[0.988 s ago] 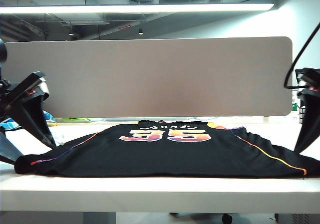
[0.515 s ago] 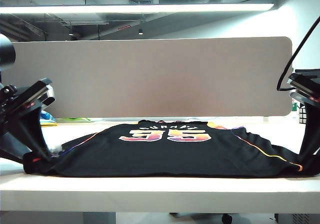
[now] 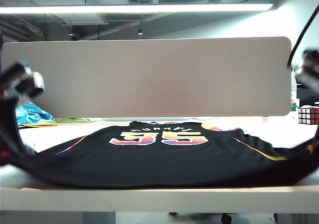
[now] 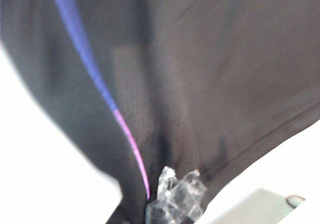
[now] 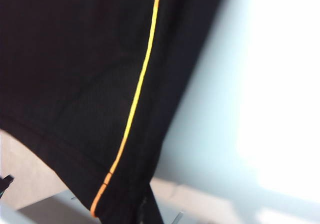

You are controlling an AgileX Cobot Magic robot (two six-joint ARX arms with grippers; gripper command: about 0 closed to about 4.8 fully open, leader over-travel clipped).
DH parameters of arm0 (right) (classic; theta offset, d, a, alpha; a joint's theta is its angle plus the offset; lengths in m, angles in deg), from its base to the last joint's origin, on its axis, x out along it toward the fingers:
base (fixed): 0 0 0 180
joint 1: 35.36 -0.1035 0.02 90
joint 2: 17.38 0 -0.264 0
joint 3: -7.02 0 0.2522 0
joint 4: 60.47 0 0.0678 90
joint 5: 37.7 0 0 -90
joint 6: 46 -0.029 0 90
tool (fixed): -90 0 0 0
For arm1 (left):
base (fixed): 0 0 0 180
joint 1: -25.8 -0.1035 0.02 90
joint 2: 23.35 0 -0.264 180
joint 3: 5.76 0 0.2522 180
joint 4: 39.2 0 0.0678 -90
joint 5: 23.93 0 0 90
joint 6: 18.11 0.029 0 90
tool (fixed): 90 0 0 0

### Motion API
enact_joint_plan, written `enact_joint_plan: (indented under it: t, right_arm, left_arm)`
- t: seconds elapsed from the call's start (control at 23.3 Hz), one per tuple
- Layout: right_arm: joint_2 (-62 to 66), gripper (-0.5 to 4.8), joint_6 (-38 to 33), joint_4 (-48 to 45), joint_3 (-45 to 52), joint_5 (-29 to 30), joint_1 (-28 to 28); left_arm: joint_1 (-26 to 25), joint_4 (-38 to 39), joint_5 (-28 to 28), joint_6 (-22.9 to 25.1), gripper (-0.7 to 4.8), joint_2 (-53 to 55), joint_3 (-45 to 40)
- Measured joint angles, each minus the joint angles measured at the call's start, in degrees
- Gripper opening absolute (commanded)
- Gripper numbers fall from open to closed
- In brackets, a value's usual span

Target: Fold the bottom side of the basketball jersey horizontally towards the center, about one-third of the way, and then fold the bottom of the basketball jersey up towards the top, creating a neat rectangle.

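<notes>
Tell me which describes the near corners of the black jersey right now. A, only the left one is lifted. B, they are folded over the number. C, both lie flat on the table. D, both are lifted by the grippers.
D: the basketball jersey curls upward at both near corners, with the left gripper and the right gripper each shut on its cloth.

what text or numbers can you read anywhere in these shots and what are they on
"35": large orange-yellow-pink numerals on the black basketball jersey, exterior view.
Arched name above the 35: white letters, too blurred to read.
Rubik's cube and blue cloth: no text visible.
Both wrist views: only jersey fabric and piping, no text.
</notes>
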Motion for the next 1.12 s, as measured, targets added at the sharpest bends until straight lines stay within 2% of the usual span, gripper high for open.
enact_joint_plan:
  t: [0.21, 0.43, 0.56, 0.73, 0.82, 0.86, 0.94, 1.03, 1.12]
  right_arm:
    - [-19.61, -0.08, -0.74, 9.84, -0.07, 2.84, -0.02]
    - [-41.16, -0.08, -5.64, 25.64, 0.0, 1.84, 0.0]
    - [-50.73, -0.08, -10.45, 28.26, -0.13, 0.0, 0.07]
    - [-46.27, -0.08, -12.35, 21.44, 0.04, -1.42, 0.07]
    - [-39.47, -0.08, -12.31, 11.78, -0.02, -2.64, 0.09]
    - [-34.03, -0.08, -12.24, 5.84, -0.37, -2.71, 0.11]
    - [-21.31, -0.08, -11.43, -3.76, -2.64, -2.84, 0.13]
    - [-11.23, -0.08, -10.16, -9.16, -5.73, -3.28, 0.48]
    - [-1.81, -0.08, -9.05, -14.03, -9.92, -3.67, 0.48]
  left_arm:
    - [0.76, 7.63, -0.24, -4.46, -0.06, -18.47, -0.15]
    - [4.11, 23.71, -2.25, -7.76, -0.06, -35.23, -0.22]
    - [4.44, 25.86, -4.31, -10.82, -0.06, -41.88, -0.15]
    - [4.42, 17.14, -4.39, -12.72, -0.06, -38.75, -0.17]
    - [4.28, 8.92, -4.46, -12.72, -0.06, -33.7, -0.15]
    - [4.28, 2.91, -4.5, -12.72, -0.06, -28.83, 0.09]
    - [4.26, -3.78, -4.59, -12.68, -0.06, -21.77, 1.9]
    - [4.11, -10.51, -5.77, -12.37, -0.06, -13.0, 5.7]
    - [3.65, -13.46, -7.87, -10.56, -0.06, -4.57, 10.71]
